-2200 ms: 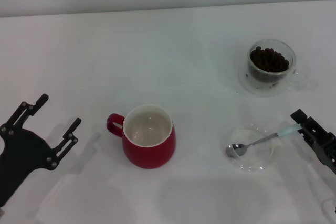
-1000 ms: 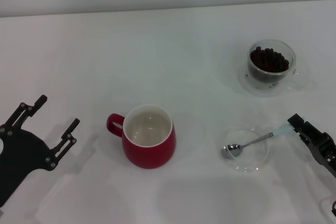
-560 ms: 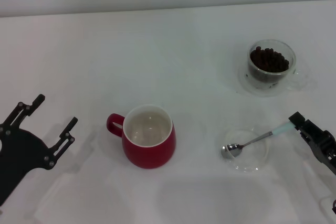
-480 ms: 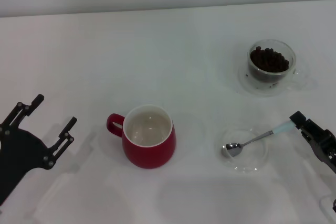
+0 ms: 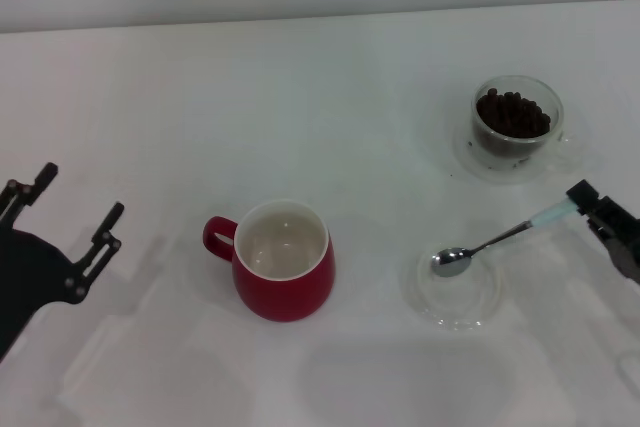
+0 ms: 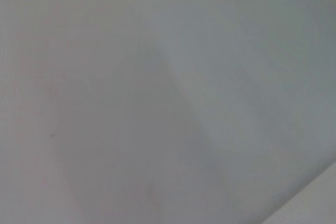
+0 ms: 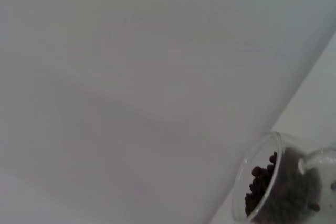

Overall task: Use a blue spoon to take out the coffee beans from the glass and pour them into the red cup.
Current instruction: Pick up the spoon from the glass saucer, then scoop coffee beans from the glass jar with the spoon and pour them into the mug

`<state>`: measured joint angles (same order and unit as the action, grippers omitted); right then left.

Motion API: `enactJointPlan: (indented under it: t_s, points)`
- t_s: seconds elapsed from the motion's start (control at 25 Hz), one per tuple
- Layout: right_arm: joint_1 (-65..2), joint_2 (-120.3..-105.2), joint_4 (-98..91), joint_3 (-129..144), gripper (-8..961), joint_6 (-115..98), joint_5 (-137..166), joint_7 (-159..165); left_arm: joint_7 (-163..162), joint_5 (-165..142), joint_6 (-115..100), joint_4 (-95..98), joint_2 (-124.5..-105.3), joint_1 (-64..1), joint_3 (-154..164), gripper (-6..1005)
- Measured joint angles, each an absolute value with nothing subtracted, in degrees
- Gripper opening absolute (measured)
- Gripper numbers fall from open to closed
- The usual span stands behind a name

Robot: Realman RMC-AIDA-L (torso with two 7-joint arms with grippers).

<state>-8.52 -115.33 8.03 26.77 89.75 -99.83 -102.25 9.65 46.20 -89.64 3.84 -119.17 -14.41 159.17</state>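
My right gripper pinches the spoon handle, prob. only its tip; could slip near the glass.

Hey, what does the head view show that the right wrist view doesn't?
Only the head view shows the red cup, the blue spoon held by its handle in the right gripper with its bowl over the flat clear dish, and the open left gripper moving at the left edge. The right wrist view adds nothing of its own. Both show the glass of coffee beans on the white table.
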Motion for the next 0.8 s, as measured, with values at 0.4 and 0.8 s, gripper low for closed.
enactJointPlan:
  t_s: [0.4, 0.8]
  points:
    - [-7.8, -114.98, 0.5, 25.8, 170, 91.5, -100.6, -97.8, 9.7, 52.7, -89.8, 4.1, -119.29, -14.5, 159.2, 692]
    - [-9.7, -114.74, -5.7, 25.1, 171, 91.4, -101.3, -95.1, 9.6, 60.7, -90.2, 6.4, -119.29, -14.6, 159.2, 691]
